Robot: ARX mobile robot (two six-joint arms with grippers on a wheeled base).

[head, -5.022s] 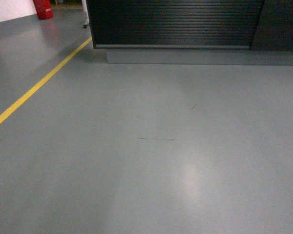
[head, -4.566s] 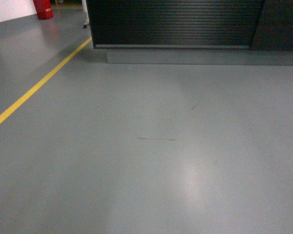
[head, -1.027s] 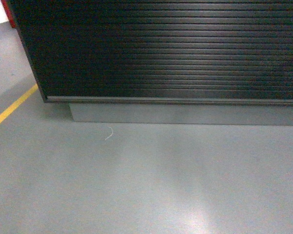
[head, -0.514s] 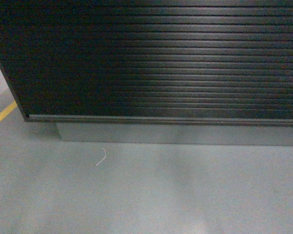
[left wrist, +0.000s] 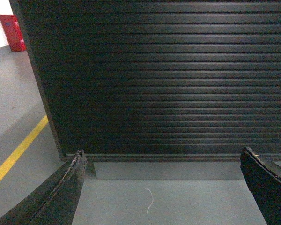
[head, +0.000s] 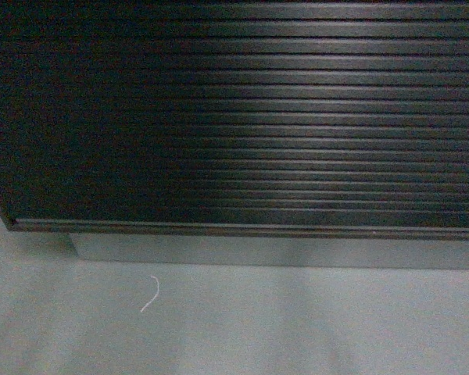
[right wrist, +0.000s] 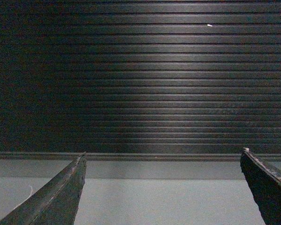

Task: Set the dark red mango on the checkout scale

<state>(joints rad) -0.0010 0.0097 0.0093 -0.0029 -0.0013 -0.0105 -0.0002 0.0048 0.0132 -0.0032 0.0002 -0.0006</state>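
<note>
Both grippers, left and right, gape wide with nothing between their fingers, held low over the grey floor. Just ahead stands the checkout, its ribbed front filling each view. Mango and scale are out of sight.

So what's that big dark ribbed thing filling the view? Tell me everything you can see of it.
That is the front of the checkout, a dark brown-black panel of narrow horizontal ribs with a dull sheen where light catches them. A thin ledge runs along its bottom edge, and below that a recessed grey plinth meets the grey floor. Its left corner shows in the left wrist view, with a yellow floor line beside it. A small white thread lies just in front. Its top is out of view.
</note>
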